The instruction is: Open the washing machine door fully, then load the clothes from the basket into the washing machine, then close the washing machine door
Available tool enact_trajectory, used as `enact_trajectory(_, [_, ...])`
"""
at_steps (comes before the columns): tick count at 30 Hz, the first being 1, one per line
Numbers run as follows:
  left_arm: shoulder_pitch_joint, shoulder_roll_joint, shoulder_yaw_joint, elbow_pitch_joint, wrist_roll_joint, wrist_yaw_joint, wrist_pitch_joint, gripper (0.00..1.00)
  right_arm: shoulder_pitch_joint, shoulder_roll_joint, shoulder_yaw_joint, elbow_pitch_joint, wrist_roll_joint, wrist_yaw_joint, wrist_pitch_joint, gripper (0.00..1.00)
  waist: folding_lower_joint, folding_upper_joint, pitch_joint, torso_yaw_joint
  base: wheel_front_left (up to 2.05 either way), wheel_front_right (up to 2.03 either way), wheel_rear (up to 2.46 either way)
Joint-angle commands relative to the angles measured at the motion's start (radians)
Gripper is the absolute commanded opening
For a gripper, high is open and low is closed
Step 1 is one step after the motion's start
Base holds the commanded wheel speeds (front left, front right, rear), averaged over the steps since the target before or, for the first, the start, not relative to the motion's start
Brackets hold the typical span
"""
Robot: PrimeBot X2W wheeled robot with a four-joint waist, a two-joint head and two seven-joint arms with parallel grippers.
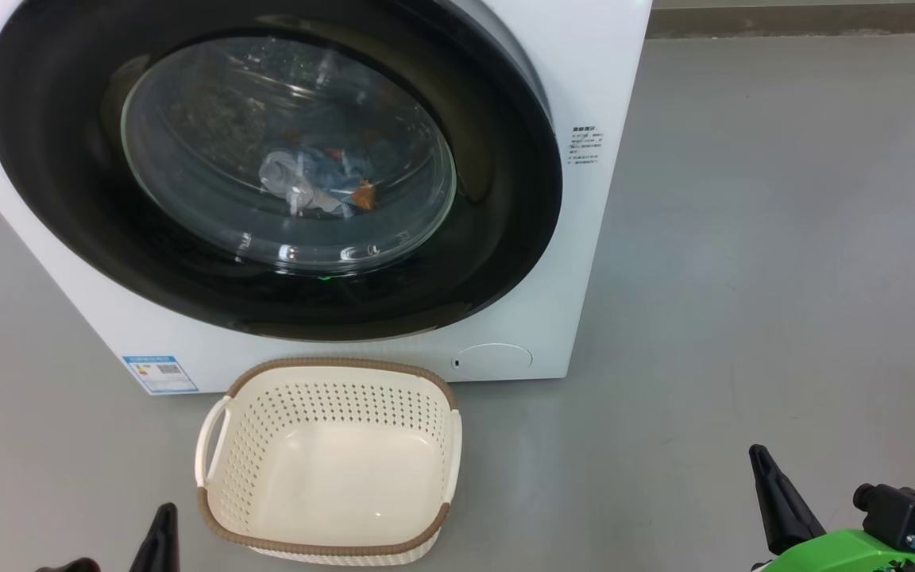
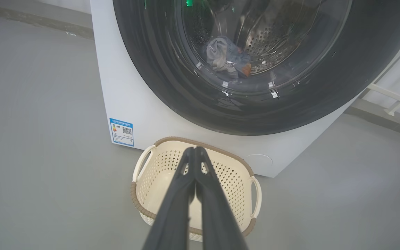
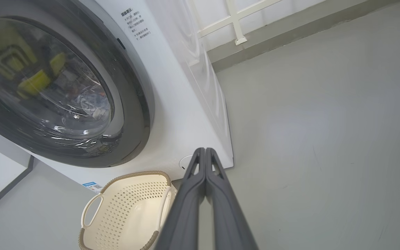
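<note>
The washing machine (image 1: pixel 600 71) stands white and boxy on the grey floor. The washing machine door (image 1: pixel 505 238), with its glossy black rim, lies shut against the front. Through the glass I see the clothes (image 1: pixel 322 179), light blue with orange spots, lying in the drum (image 2: pixel 227 57). The basket (image 1: pixel 338 364), cream with a brown rim, sits on the floor before the machine with nothing in it. My left gripper (image 2: pixel 195 149) is shut and holds nothing, low at the basket's near left (image 1: pixel 160 512). My right gripper (image 3: pixel 205 150) is shut with nothing in it too, far right of the basket (image 1: pixel 759 457).
A blue energy label (image 1: pixel 160 373) and a round service flap (image 1: pixel 493 357) mark the machine's lower front. Bare grey floor (image 1: pixel 783 278) spreads to the right of the machine. A white railing (image 3: pixel 234 24) stands along the wall behind it.
</note>
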State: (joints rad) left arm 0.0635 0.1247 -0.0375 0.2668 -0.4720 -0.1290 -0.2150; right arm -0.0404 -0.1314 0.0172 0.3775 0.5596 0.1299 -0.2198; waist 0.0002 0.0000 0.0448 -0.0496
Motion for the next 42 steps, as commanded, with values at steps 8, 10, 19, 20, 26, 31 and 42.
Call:
enact_trajectory(8, [-0.039,0.007,0.025,-0.020,-0.095,0.000,0.024,0.00,-0.023,-0.002,-0.015,-0.035,0.087,0.000,0.027,0.00,-0.0001,0.0000,-0.003,0.004,0.00,0.00,0.00])
enact_trajectory(10, [-0.042,0.005,0.027,-0.020,-0.115,0.000,0.030,0.00,-0.024,-0.001,-0.017,-0.037,0.106,0.000,0.033,0.00,-0.0002,0.0000,-0.004,0.005,0.00,0.00,0.00])
enact_trajectory(19, [-0.053,-0.002,0.038,-0.020,-0.206,0.000,0.056,0.00,-0.027,0.006,-0.027,-0.045,0.189,0.000,0.060,0.00,-0.0002,0.0000,-0.007,0.009,0.00,0.00,0.00])
enact_trajectory(20, [-0.055,-0.002,0.039,-0.020,-0.216,0.000,0.059,0.00,-0.028,0.007,-0.028,-0.046,0.199,0.000,0.063,0.00,-0.0002,0.0000,-0.007,0.009,0.00,0.00,0.00])
enact_trajectory(26, [-0.062,-0.007,0.046,-0.020,-0.277,-0.001,0.076,0.00,-0.030,0.012,-0.034,-0.052,0.255,0.000,0.080,0.00,-0.0002,0.0000,-0.010,0.012,0.00,0.00,0.00])
enact_trajectory(31, [-0.069,-0.011,0.052,-0.020,-0.328,-0.001,0.091,0.00,-0.033,0.015,-0.040,-0.057,0.302,0.000,0.095,0.00,-0.0002,0.0000,-0.012,0.014,0.00,0.00,0.00])
enact_trajectory(42, [-0.083,-0.019,0.065,-0.020,-0.438,-0.001,0.123,0.00,-0.037,0.024,-0.052,-0.067,0.404,0.000,0.127,0.00,-0.0002,0.0000,-0.016,0.019,0.00,0.00,0.00])
